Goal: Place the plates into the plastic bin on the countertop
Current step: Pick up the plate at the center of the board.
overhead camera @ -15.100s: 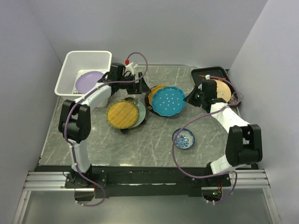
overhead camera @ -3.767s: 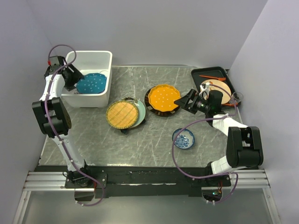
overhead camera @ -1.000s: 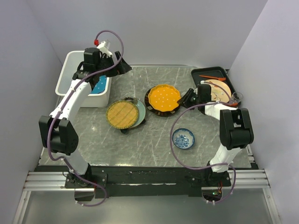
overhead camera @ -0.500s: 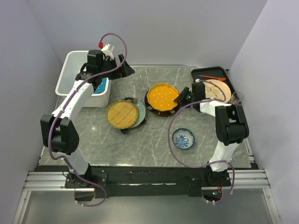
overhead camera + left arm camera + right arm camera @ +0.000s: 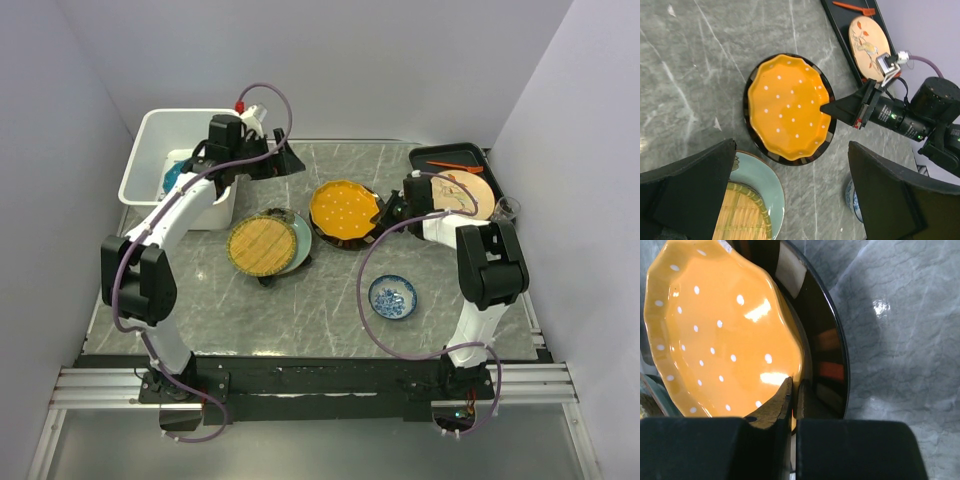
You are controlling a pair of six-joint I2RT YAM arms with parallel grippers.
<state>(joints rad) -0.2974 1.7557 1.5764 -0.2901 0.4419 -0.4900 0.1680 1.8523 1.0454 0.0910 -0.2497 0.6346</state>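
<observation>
The orange dotted plate [image 5: 345, 208] is tilted up off the dark brown plate [image 5: 362, 238] at mid-table. My right gripper [image 5: 385, 210] is shut on its right rim; in the right wrist view the gripper [image 5: 795, 385] pinches the orange plate [image 5: 715, 325] above the dark brown plate [image 5: 826, 340]. My left gripper [image 5: 285, 160] is open and empty, in the air between the white plastic bin [image 5: 150, 130] and the orange plate [image 5: 787, 107]. A teal plate [image 5: 173, 173] lies in the bin. The yellow woven plate [image 5: 262, 245] sits on the pale green plate [image 5: 302, 240].
A small blue-and-white dish [image 5: 392, 296] lies on the grey countertop [image 5: 330, 300] in front of the right arm. A flat black tray [image 5: 440, 157] at the back right holds a tan plate [image 5: 462, 192]. A small glass [image 5: 507, 208] stands beside it.
My left arm left the teal plate in the bin and swung right over the countertop. My right gripper closed on the orange plate's rim and tipped it up, shifting it left.
</observation>
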